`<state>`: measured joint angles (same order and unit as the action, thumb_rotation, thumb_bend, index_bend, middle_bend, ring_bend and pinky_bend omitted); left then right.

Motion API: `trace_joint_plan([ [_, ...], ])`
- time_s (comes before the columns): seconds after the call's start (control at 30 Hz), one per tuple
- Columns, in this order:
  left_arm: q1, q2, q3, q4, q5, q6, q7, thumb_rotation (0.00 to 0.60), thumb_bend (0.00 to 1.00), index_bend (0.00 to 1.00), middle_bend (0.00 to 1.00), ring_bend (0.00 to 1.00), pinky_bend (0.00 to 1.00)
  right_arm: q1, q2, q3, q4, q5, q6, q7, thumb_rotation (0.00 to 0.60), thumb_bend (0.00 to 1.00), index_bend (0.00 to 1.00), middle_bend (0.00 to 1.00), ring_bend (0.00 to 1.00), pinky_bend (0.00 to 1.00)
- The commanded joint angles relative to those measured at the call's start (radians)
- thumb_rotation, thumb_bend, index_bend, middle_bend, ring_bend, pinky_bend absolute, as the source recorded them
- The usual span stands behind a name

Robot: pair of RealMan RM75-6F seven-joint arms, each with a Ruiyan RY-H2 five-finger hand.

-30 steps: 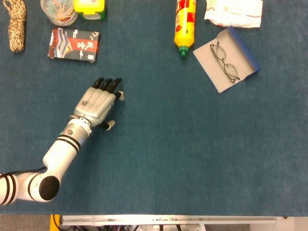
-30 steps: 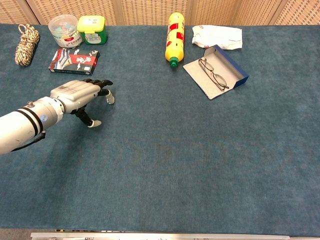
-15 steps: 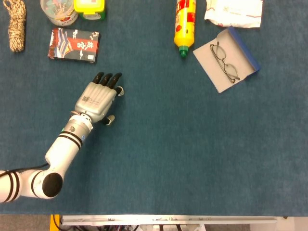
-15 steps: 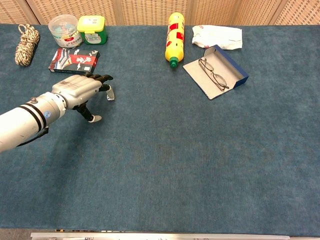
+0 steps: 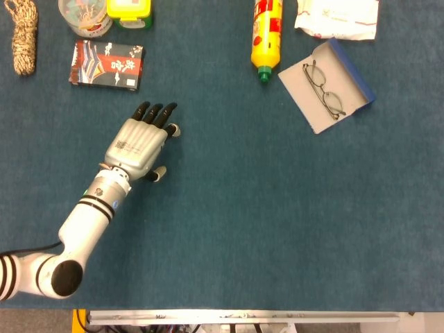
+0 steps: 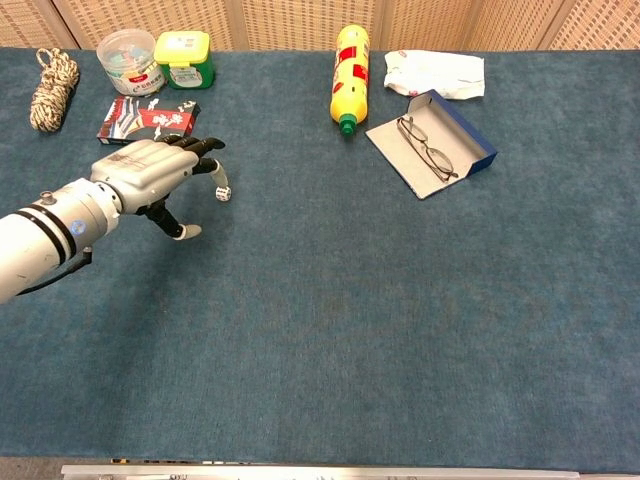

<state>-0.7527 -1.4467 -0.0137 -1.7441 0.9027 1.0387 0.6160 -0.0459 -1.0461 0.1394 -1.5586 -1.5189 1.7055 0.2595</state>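
Card box (image 5: 106, 64), red, black and white, lying flat on the blue table (image 5: 243, 222) near its far left side. Left hand (image 5: 139, 144) just short of it, palm down, fingers (image 5: 155, 114) spread toward the box, holding nothing. Beyond the box: clear tub (image 5: 84, 15), yellow-lidded jar (image 5: 129, 12); rope coil (image 5: 22, 35) to its left. Farther right: yellow bottle (image 5: 267, 35), glasses (image 5: 324, 89) in an open case (image 5: 350, 66).

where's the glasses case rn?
The glasses case lies open at the table's far right in both views, glasses resting in it. It sits just right of the yellow bottle and below the white packet.
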Motion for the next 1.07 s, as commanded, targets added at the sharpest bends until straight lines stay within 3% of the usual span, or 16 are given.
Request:
trace_joint_plan([
  [0.03, 0.032, 0.053, 0.024, -0.08, 0.054, 0.063, 0.014, 0.6, 0.25, 0.25, 0.0, 0.0, 0.0, -0.001, 0.0, -0.001, 0.001, 0.0, 0.001, -0.002, 0.6, 0.06, 0.38, 0.34, 0.21, 0.35],
  [0.3, 0.153, 0.199, 0.106, -0.233, 0.215, 0.237, 0.007, 0.6, 0.25, 0.25, 0.0, 0.0, 0.0, 0.002, -0.006, -0.003, -0.004, -0.004, -0.003, -0.025, 0.6, 0.06, 0.38, 0.34, 0.21, 0.35],
  [0.47, 0.259, 0.277, 0.177, -0.248, 0.364, 0.354, -0.06, 0.6, 0.25, 0.25, 0.0, 0.0, 0.0, 0.007, -0.013, -0.008, -0.007, -0.008, -0.012, -0.052, 0.6, 0.06, 0.38, 0.34, 0.21, 0.35],
  [0.6, 0.367, 0.314, 0.23, -0.193, 0.479, 0.468, -0.139, 0.6, 0.25, 0.25, 0.0, 0.0, 0.0, 0.013, -0.02, -0.012, -0.013, -0.01, -0.023, -0.08, 0.6, 0.06, 0.38, 0.34, 0.21, 0.35],
  [0.83, 0.51, 0.319, 0.263, -0.056, 0.592, 0.587, -0.316, 0.6, 0.25, 0.26, 0.0, 0.0, 0.0, 0.019, -0.02, -0.03, -0.023, -0.034, -0.037, -0.097, 0.6, 0.06, 0.38, 0.34, 0.21, 0.35],
  [1.07, 0.544, 0.343, 0.267, -0.022, 0.663, 0.568, -0.394, 0.6, 0.25, 0.26, 0.0, 0.0, 0.0, 0.015, -0.025, -0.02, -0.02, -0.004, -0.038, -0.107, 0.6, 0.06, 0.38, 0.34, 0.21, 0.35],
])
